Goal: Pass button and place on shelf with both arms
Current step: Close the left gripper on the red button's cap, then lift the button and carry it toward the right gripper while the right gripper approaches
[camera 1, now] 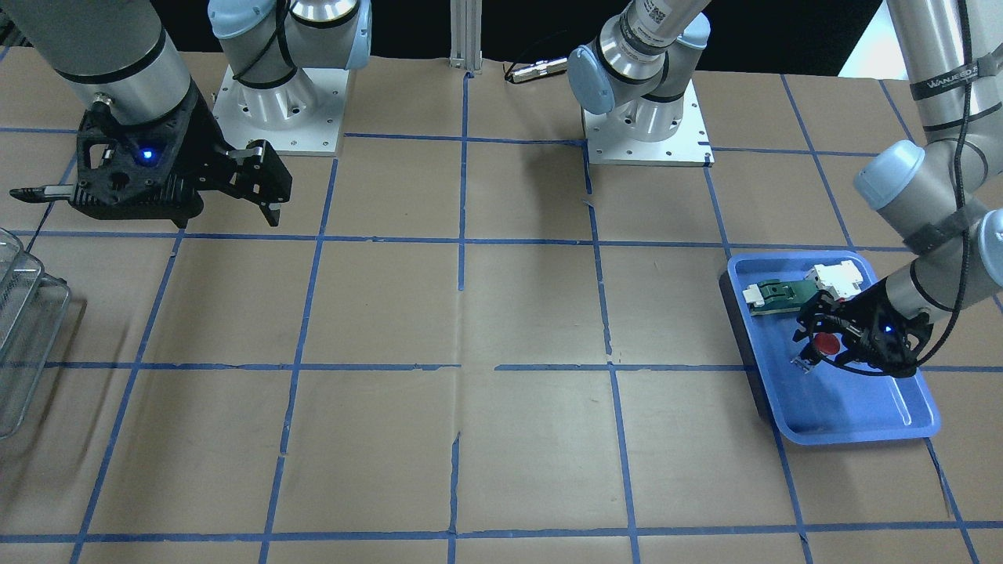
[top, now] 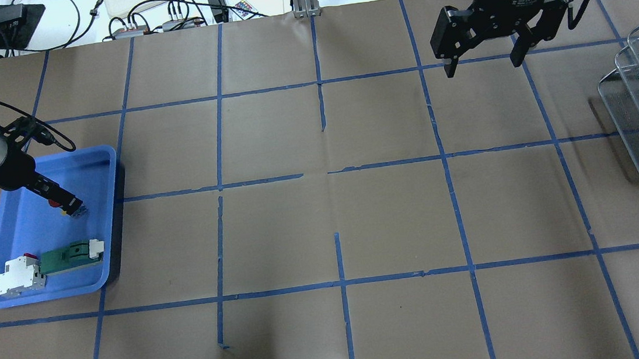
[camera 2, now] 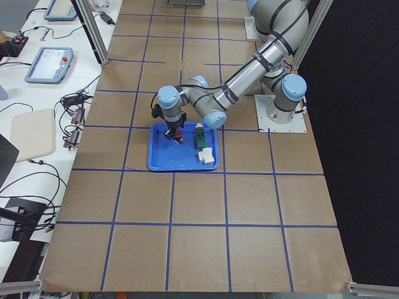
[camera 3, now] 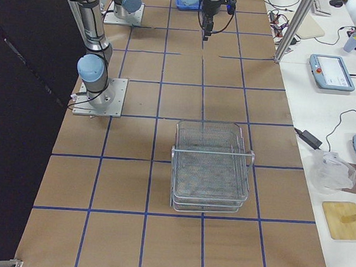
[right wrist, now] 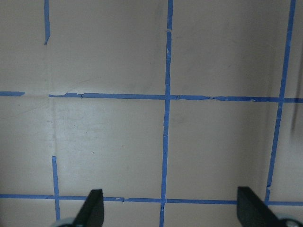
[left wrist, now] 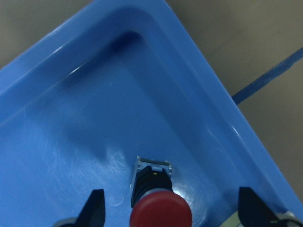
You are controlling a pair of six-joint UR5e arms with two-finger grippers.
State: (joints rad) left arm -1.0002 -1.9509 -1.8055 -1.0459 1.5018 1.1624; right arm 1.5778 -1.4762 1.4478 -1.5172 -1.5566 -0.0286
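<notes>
Down in the blue tray (top: 25, 231), the button (left wrist: 161, 215) sits between the spread-apart fingers of the left gripper (top: 71, 205), not touching them I think. Meanwhile the right gripper (top: 483, 65) hangs wide open, well apart from the shelf (camera 3: 211, 166).
</notes>
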